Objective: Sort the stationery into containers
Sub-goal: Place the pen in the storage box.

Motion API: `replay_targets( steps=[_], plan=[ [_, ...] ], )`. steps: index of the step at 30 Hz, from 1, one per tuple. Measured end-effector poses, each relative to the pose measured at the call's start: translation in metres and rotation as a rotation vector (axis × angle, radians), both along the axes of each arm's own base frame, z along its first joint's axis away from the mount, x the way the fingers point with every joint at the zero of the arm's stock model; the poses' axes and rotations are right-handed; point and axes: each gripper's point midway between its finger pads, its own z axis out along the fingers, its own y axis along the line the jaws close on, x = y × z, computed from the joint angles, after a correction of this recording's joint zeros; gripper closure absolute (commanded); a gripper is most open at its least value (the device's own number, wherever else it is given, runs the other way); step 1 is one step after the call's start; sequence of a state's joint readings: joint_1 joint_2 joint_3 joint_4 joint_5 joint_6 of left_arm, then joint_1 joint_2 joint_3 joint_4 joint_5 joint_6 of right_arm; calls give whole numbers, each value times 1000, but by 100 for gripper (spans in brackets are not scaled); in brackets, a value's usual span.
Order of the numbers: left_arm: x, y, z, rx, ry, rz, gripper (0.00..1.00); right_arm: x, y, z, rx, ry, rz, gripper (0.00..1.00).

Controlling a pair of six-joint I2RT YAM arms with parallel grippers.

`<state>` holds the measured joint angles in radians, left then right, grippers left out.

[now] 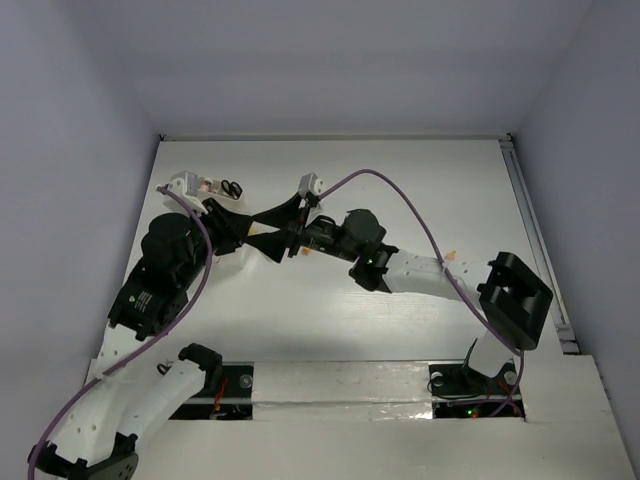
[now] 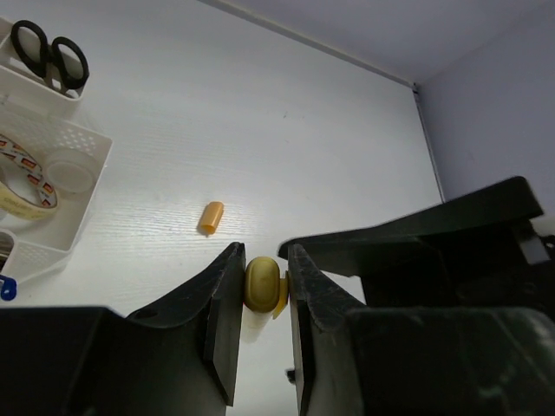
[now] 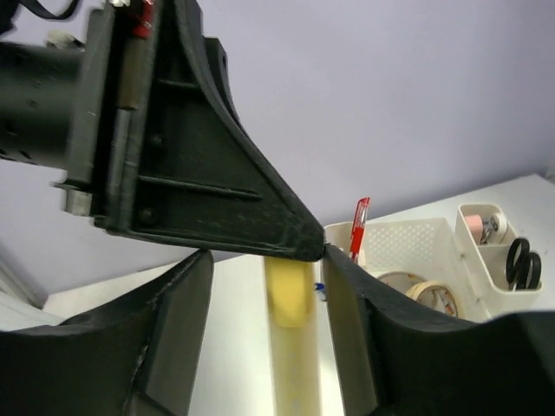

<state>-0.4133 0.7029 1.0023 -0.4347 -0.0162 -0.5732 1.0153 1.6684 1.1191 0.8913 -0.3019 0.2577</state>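
Two grippers on one item: yellow stick (image 3: 290, 347), long and plain, held off the table (image 2: 303, 130) between both arms. Left gripper (image 2: 264, 260) clenched across the stick's rounded end, both fingers touching it. Right gripper (image 3: 269, 277) released, jaws standing wider than the stick, a gap showing on one side. Step in hand, by judgement: a handover from arm to arm, the stick going to the left gripper for delivery. Container (image 2: 82, 152): whitish perforated box with compartments, at the far left of the table, apart from the stick; holds black-handled scissors (image 2: 52, 54) in an end cell, a beige tape roll (image 2: 22, 182) and a red pen (image 3: 359, 227) standing upright. One orange bit (image 2: 211, 217) lies loose on the table beneath the right gripper, unsorted. Next move likely calls for the right gripper to back clear without brushing the stick, then for the left to carry it over the pen compartment and lower it in. Writing: the beige tape carries red and dark print, too small to read; no brand or label legible anywhere
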Motion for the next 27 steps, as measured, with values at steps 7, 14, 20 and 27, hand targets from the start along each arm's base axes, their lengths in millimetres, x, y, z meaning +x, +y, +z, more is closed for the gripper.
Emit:
replay_targets(
  steps=[7, 14, 20, 27],
  plan=[
    [17, 10, -18, 83, 40, 65, 100, -8, -18, 2, 9, 6, -16, 26],
    [29, 57, 7, 220, 10, 274, 100, -15, -50, -10, 3, 12, -75, 24],
    [24, 117, 46, 292, -60, 546, 100, -15, -67, -9, 8, 10, -118, 24],
    [19, 165, 35, 376, -14, 759, 100, -16, -81, 2, 31, 0, -135, 24]
  ],
)
